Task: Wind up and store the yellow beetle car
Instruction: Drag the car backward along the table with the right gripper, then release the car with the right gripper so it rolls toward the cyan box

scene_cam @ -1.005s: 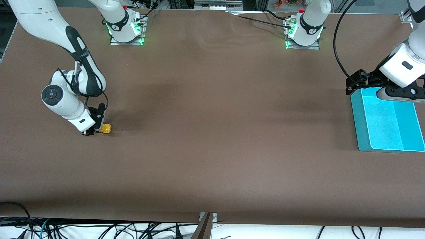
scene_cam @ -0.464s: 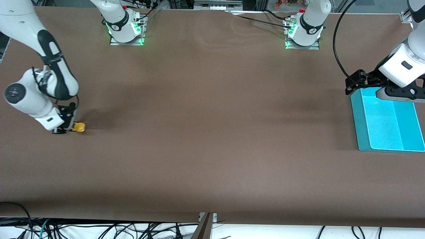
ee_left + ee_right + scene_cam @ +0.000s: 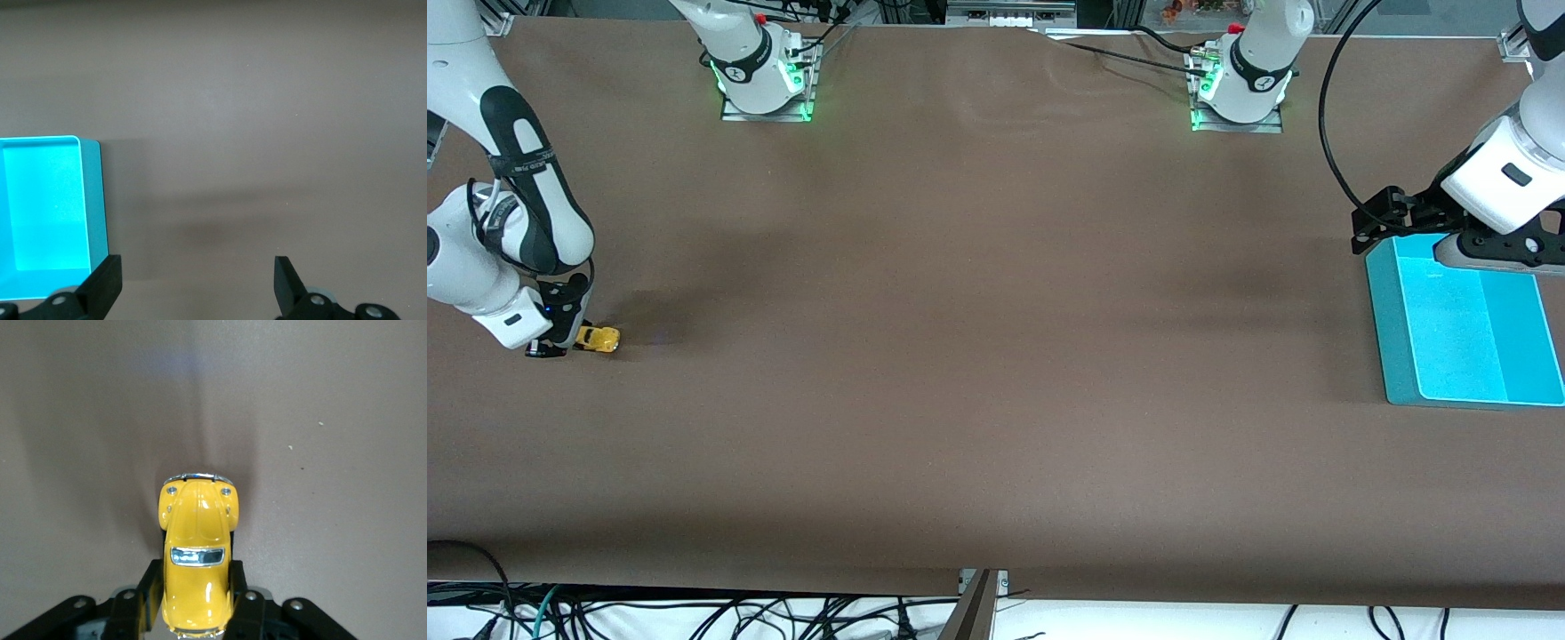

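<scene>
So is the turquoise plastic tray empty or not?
Empty: the turquoise plastic tray shows only bare floor; the small yellow beetle car sits elsewhere.

Yellow toy car held low at the right arm's end of the table

The yellow beetle car (image 3: 598,339) is a tiny, glossy toy with a rounded hood, two small round headlights, a chrome front bumper and a dark windshield. It sits upright, wheels down on the brown table (image 3: 996,356). Its rear half is pinched between the fingers of the right end effector (image 3: 197,597), its nose pointing away from them.
</scene>
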Robot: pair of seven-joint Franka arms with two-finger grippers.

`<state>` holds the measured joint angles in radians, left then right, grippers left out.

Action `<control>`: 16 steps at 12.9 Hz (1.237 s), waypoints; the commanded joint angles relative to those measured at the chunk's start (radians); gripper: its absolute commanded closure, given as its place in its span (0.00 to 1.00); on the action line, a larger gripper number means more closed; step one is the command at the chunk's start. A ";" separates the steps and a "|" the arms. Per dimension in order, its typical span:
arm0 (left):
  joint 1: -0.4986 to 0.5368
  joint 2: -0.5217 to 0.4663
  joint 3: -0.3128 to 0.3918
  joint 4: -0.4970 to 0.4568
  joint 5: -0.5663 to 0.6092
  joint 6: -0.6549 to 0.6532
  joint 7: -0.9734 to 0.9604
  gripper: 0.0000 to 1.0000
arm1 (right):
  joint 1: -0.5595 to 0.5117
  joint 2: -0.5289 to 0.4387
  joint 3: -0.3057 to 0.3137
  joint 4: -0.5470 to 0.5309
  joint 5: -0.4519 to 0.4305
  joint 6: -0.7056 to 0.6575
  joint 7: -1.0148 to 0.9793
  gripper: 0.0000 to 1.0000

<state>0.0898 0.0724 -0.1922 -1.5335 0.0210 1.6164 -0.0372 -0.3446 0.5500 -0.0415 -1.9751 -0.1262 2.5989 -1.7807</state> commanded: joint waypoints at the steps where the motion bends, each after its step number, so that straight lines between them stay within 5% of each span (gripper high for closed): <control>1: 0.002 -0.005 -0.003 0.012 -0.012 -0.015 0.002 0.00 | -0.022 0.130 0.058 0.076 0.013 0.046 -0.003 0.00; 11: 0.002 -0.005 -0.003 0.012 -0.012 -0.016 0.002 0.00 | -0.016 0.094 0.113 0.124 0.034 -0.029 0.016 0.00; 16: 0.002 -0.005 -0.003 0.012 -0.012 -0.018 0.003 0.00 | 0.018 0.053 0.158 0.225 0.083 -0.202 0.300 0.00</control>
<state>0.0898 0.0724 -0.1924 -1.5335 0.0210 1.6161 -0.0372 -0.3364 0.6181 0.1034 -1.7883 -0.0575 2.4704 -1.5782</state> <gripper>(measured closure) 0.000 0.000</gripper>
